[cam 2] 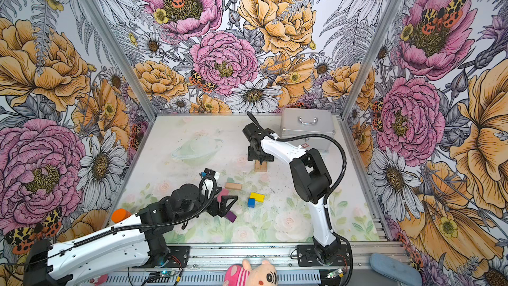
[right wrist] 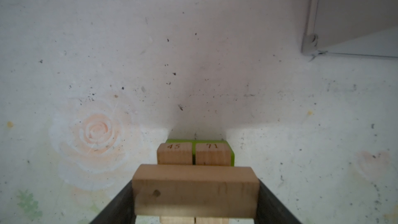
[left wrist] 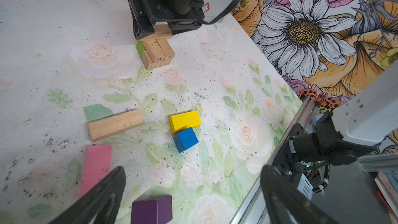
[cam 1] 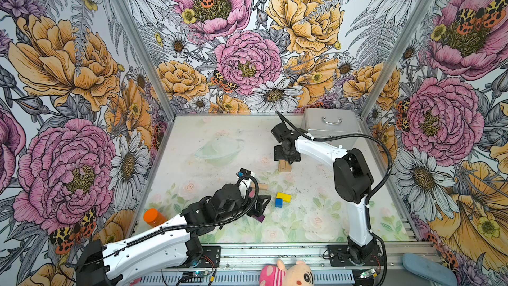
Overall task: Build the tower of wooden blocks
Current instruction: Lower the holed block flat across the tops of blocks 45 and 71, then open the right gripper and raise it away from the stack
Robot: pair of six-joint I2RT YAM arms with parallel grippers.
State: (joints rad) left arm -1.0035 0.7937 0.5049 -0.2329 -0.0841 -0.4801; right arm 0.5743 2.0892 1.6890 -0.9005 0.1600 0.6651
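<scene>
The tower [cam 1: 284,167] stands just right of centre in both top views, plain wood with a green block [left wrist: 140,47] in it. The right end effector [cam 1: 285,160] sits over it, jaws opening at the two ends of a tan bar [right wrist: 196,188] lying across the top. Lower centre, the left end effector [left wrist: 192,171] hovers with its jaws apart and empty above a purple block [left wrist: 151,210]. The pink bar [left wrist: 97,164], yellow block [left wrist: 185,120] and blue block [left wrist: 185,139] lie nearby on the surface [cam 1: 316,215].
</scene>
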